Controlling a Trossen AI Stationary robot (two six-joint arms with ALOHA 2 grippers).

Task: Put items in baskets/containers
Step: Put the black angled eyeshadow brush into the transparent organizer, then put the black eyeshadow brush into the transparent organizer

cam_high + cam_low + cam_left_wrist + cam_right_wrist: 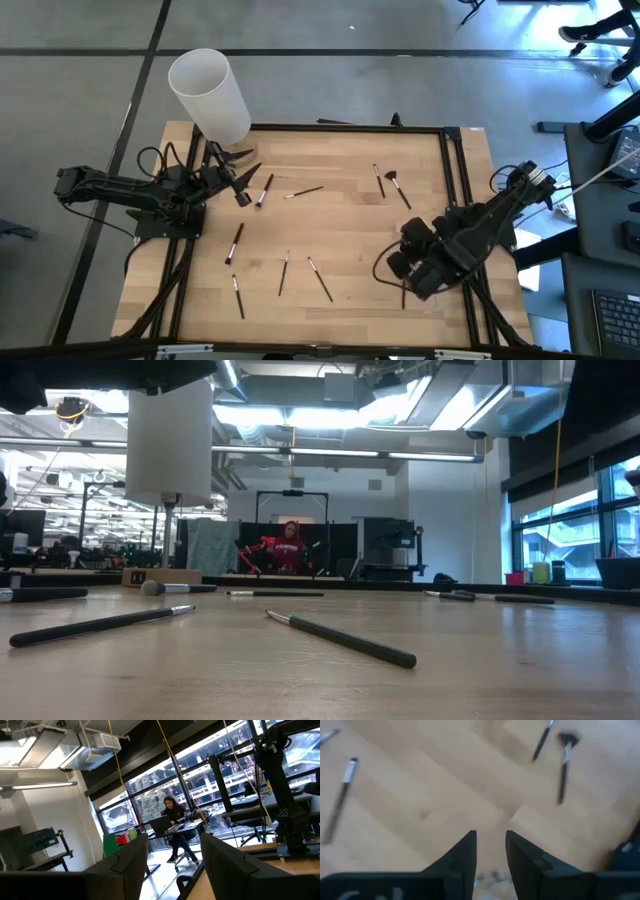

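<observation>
Thin makeup brushes [319, 279] lie scattered flat across the wooden tabletop [340, 215], light, stiff and prone to roll, best pinched mid-handle, while the right tool [491, 845] hovers empty with a narrow gap and the left tool [172, 862] stands open, holding nothing.

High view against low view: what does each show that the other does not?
Only the high view shows both arms clearly: the left hand near the table's far left corner, open with nothing in it, and the right hand on the right side, over a brush. It also shows the full spread of brushes.

Only the low view shows the room behind, with a seated person in red.

Both show the wooden table with scattered brushes and the tall white cylinder at the far left corner.
</observation>
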